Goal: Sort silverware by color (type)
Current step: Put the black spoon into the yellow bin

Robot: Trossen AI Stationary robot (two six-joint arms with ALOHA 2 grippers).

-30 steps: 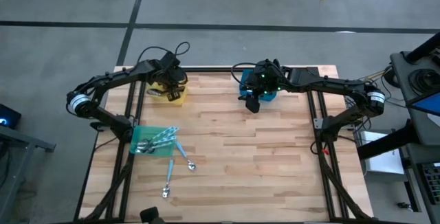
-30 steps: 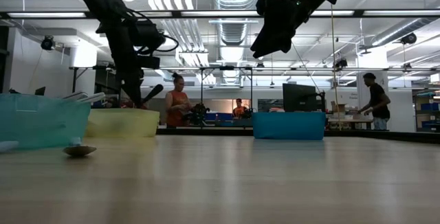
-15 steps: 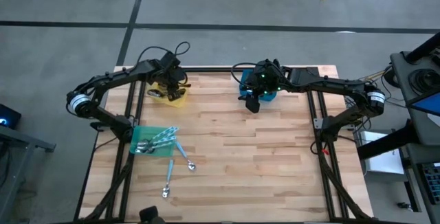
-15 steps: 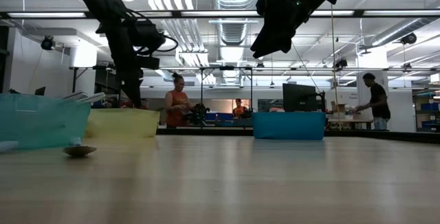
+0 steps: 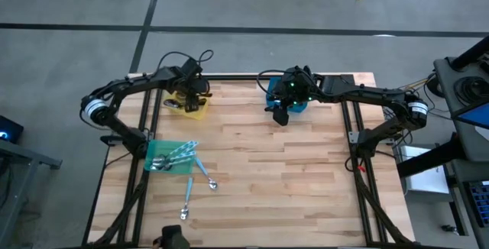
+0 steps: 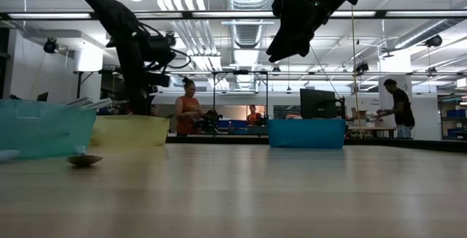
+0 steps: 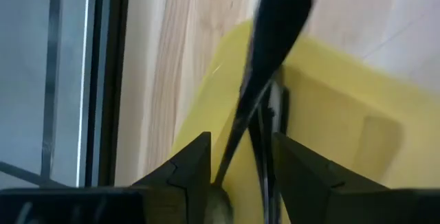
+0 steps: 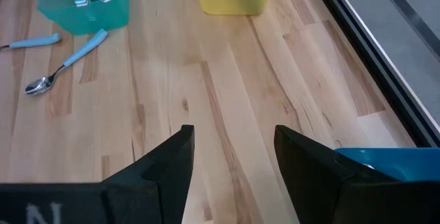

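Left pincer [image 7: 237, 176] | jaws now parted over yellow bin [image 5: 191, 108] | black utensil [image 7: 265, 80] just released | one piece sorted

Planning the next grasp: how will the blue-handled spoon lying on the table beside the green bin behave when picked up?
The blue-handled spoon looks slim and rigid, so probably light. Lying flat on the table, it may slide or pivot when nudged.

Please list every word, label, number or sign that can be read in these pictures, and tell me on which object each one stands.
"N": a pale letter, cut off by the picture's edge, on the right arm's own dark housing in the right wrist view.
Green bin: the items inside carry a green and white pattern, too small to read.
Yellow bin, blue bin, wooden table: no text visible.
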